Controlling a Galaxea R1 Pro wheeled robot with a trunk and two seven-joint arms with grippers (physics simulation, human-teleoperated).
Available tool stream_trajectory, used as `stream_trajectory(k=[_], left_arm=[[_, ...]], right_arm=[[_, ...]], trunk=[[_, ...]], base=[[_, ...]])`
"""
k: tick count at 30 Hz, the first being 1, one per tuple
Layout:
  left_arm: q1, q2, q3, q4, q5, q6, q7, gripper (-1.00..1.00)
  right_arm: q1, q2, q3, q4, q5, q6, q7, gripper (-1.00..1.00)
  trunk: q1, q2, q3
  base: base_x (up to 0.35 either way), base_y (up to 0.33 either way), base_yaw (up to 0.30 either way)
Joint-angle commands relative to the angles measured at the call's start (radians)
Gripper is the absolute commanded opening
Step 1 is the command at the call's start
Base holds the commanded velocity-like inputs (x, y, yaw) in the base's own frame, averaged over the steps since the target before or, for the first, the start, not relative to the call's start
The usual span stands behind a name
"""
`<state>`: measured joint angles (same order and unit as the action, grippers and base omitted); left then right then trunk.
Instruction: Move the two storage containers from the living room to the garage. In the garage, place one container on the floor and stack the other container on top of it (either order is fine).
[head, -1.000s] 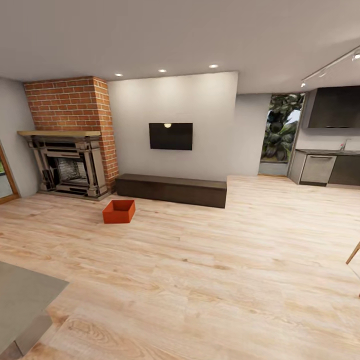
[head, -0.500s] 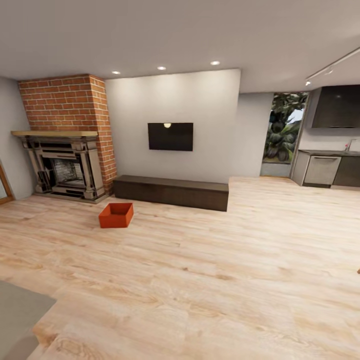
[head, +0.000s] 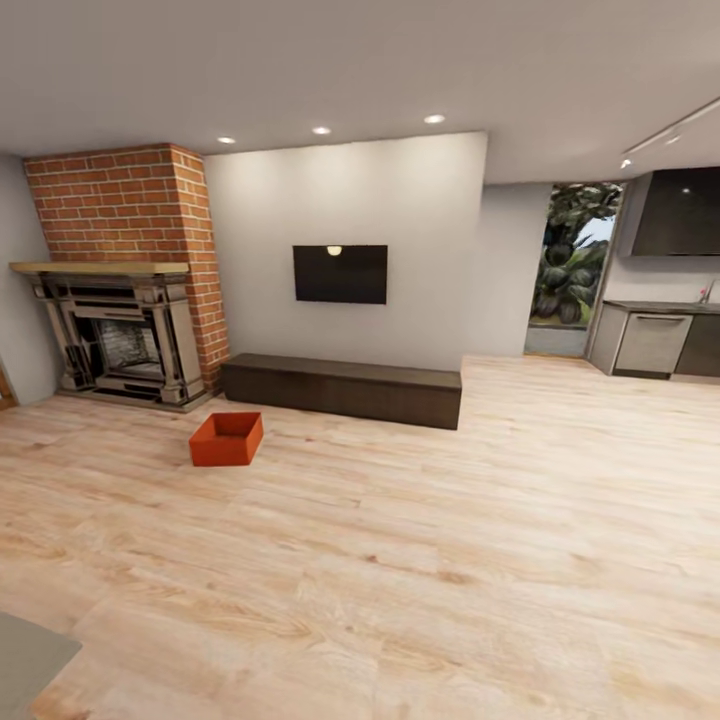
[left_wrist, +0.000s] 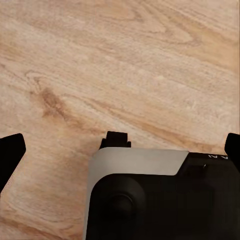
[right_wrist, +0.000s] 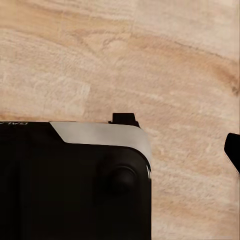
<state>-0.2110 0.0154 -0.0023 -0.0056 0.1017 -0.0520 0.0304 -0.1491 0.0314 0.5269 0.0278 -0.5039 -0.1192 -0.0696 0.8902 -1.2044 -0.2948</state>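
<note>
Head view looks across the living room, and I read this as the approach step: nothing is picked up yet and the base stands well short of the first bin.

Going from the left pincer's side across: one red-brick fireplace with a grey stone surround (head: 120, 330) stands far ahead. One orange-red open-top storage container (head: 227, 439) sits on the light wood plank floor (head: 420, 560), well ahead of both pincers and on the left pincer's side of centre, just in front of the fireplace hearth. Beyond it runs one long dark low cabinet (head: 340, 388) with one black wall television (head: 340, 273) above. Farther toward the right pincer's side are one tall window with green foliage (head: 570, 270) and one grey kitchen counter unit (head: 655, 340). I count three ceiling spotlights and only one of the two containers.

Left wrist view has the left pincer (left_wrist: 119, 150) hanging over bare planks, its black fingertips (left_wrist: 10, 152) spread to the far edges with nothing between them. Right wrist view shows the right pincer (right_wrist: 120, 150) likewise over bare floor; one fingertip (right_wrist: 233, 150) sits at the far edge and the other is lost against the robot's black housing, so I judge it wide apart and empty too.

Next I would drive forward, veering toward the left pincer's side, until the container lies within reach between both pincers
</note>
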Motion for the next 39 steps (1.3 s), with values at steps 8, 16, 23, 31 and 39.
stream_trajectory(k=[8, 16, 23, 31, 39], left_arm=[[-0.001, 0.0, -0.001, 0.001, 0.01, -0.004, 0.0, 1.0], [-0.001, 0.0, -0.001, 0.001, 0.01, -0.003, 0.0, 1.0], [-0.001, 0.0, -0.001, 0.001, 0.01, -0.003, 0.0, 1.0], [-0.001, 0.0, -0.001, 0.001, 0.01, -0.003, 0.0, 1.0], [-0.001, -0.003, -0.002, 0.002, 0.007, 0.003, 0.0, 1.0]], right_arm=[[-0.001, 0.001, 0.008, 0.003, -0.008, -0.005, -0.001, 1.0], [-0.001, 0.001, 0.008, 0.003, -0.008, -0.005, -0.001, 1.0], [-0.001, 0.001, 0.008, 0.003, -0.008, -0.005, -0.001, 1.0], [-0.001, 0.001, 0.008, 0.003, -0.008, -0.005, -0.001, 1.0], [-0.001, 0.001, 0.008, 0.003, -0.008, -0.005, -0.001, 1.0]], trunk=[[0.001, -0.001, -0.001], [0.001, -0.001, -0.001], [0.001, -0.001, -0.001], [0.001, -0.001, -0.001], [0.001, -0.001, -0.001]], base=[[0.321, 0.0, 0.0], [0.321, 0.0, 0.0], [0.321, 0.0, 0.0], [0.321, 0.0, 0.0], [0.321, 0.0, 0.0]])
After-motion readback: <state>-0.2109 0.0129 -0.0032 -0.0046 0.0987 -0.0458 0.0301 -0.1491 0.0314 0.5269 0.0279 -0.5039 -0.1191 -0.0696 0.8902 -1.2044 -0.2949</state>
